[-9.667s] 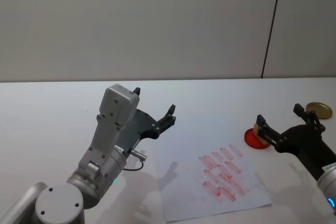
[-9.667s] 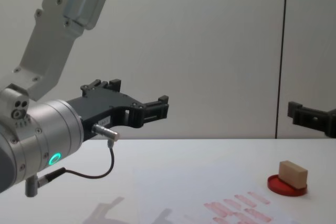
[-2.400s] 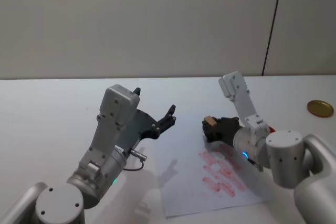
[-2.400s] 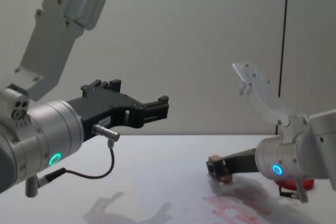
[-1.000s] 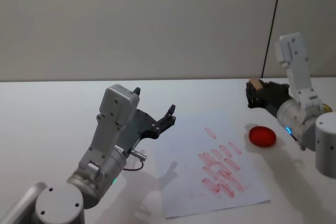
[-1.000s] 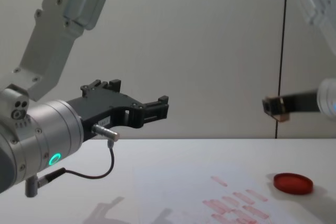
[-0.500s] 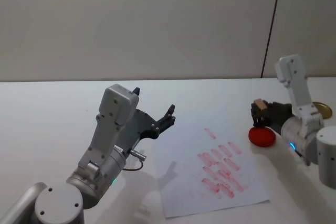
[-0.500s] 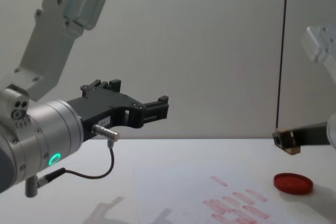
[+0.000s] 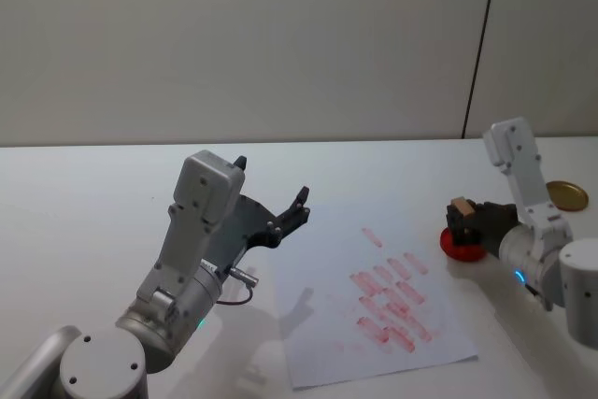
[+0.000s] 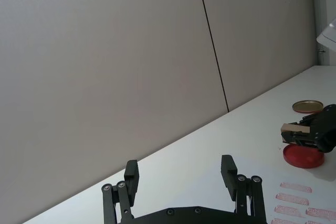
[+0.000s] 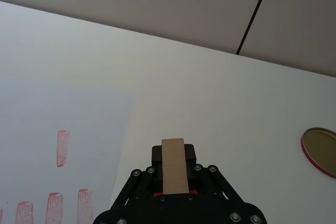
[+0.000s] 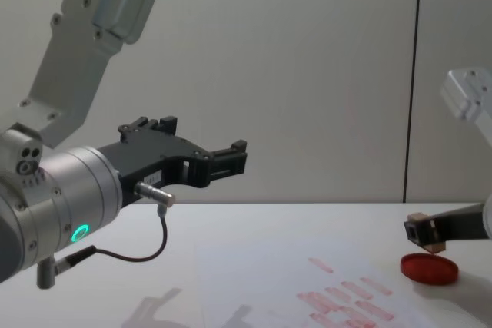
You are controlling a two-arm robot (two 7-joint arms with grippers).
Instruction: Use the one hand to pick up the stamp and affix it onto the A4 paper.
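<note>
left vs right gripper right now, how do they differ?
The right gripper is shut on the stamp; the left gripper is open and holds nothing.
The right gripper hangs low, just above the red ink pad; the left gripper is raised well above the table, beside the A4 paper.
Both are black and two-fingered.

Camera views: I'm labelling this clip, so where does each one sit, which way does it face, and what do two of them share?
Head: high, looking down at the paper; both arms show.
Chest: low, looking across the table; left gripper large, right gripper at the edge.
Left wrist: behind its open fingers, facing the wall.
Right wrist: behind fingers shut on the stamp.
Shared: head and left wrist both show the stamp over the ink pad.
</note>
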